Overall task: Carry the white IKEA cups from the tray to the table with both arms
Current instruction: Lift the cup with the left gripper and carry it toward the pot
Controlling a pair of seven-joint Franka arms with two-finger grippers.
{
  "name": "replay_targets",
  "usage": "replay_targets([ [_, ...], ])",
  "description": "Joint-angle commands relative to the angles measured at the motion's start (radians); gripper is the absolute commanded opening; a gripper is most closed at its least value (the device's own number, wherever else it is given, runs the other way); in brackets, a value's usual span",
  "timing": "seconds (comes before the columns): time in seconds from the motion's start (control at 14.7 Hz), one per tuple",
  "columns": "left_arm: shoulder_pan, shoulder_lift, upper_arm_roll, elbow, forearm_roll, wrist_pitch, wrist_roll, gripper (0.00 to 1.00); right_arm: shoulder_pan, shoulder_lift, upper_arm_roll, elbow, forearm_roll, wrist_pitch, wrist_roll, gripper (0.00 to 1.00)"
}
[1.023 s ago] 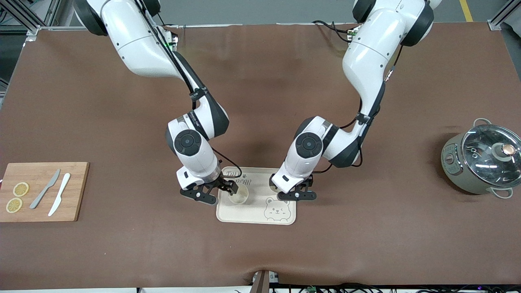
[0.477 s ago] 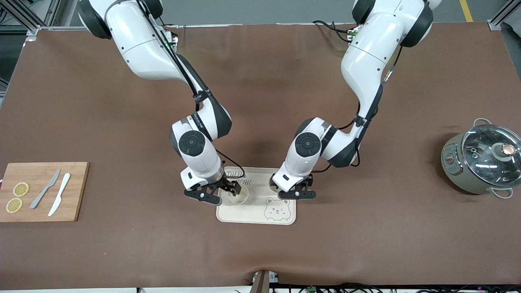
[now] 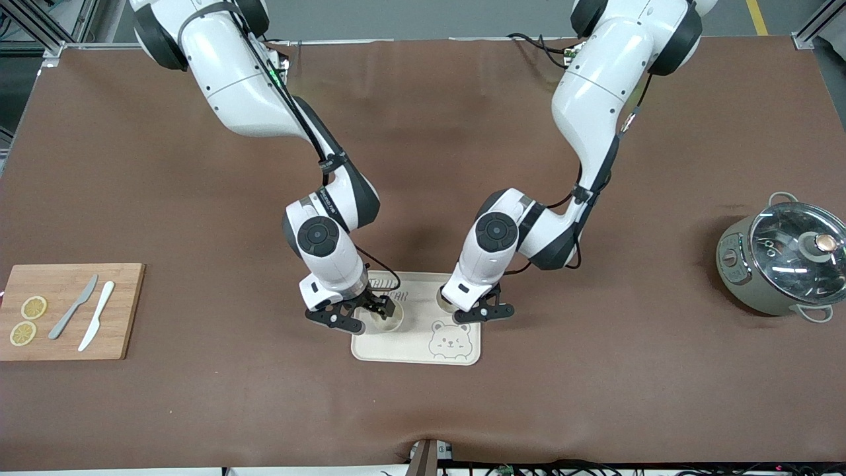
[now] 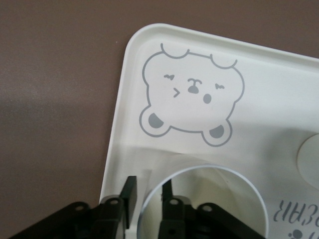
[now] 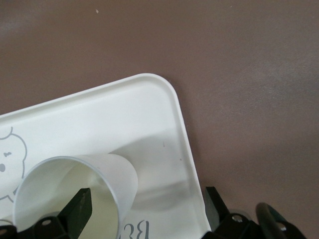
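Two white cups stand upright on the cream bear-printed tray (image 3: 410, 352). My right gripper (image 3: 360, 316) is open over the cup (image 3: 391, 322) toward the right arm's end. In the right wrist view one finger (image 5: 79, 209) is inside this cup (image 5: 117, 174) and the other is over the tray's rim (image 5: 180, 119). My left gripper (image 3: 479, 313) straddles the rim of the other cup (image 3: 444, 301). In the left wrist view its fingers (image 4: 130, 191) stand narrowly apart, one inside that cup (image 4: 214, 199) and one outside, with a small gap to the wall.
A wooden cutting board (image 3: 125, 311) with two lemon slices (image 3: 33, 307) and two knives (image 3: 96, 324) lies at the right arm's end. A grey-green pot with a glass lid (image 3: 780, 261) stands at the left arm's end. Bare brown table surrounds the tray.
My right gripper has shifted a little toward the tray and now covers part of its cup. My left gripper has come down slightly and partly closed. Both cups stay put.
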Motion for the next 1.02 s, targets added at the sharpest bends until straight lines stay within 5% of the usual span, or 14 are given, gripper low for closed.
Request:
replay_targets([
  [0.0,-0.008,-0.013,0.010,-0.011,-0.009,-0.004,0.003,0.00,0.011,0.028,-0.007,0.034,-0.008,0.011,0.020,1.00],
  [0.2,-0.008,-0.020,0.010,-0.012,-0.009,-0.006,0.001,0.00,0.011,0.028,-0.007,0.034,-0.007,0.014,0.019,1.00],
  [0.48,-0.002,-0.123,0.007,-0.026,-0.009,-0.178,0.001,0.00,0.010,0.028,-0.007,0.050,-0.005,0.010,0.016,0.56],
  [0.95,0.085,-0.376,0.000,-0.037,-0.026,-0.571,0.167,0.00,0.008,0.028,-0.007,0.050,-0.005,0.010,0.011,0.12],
])
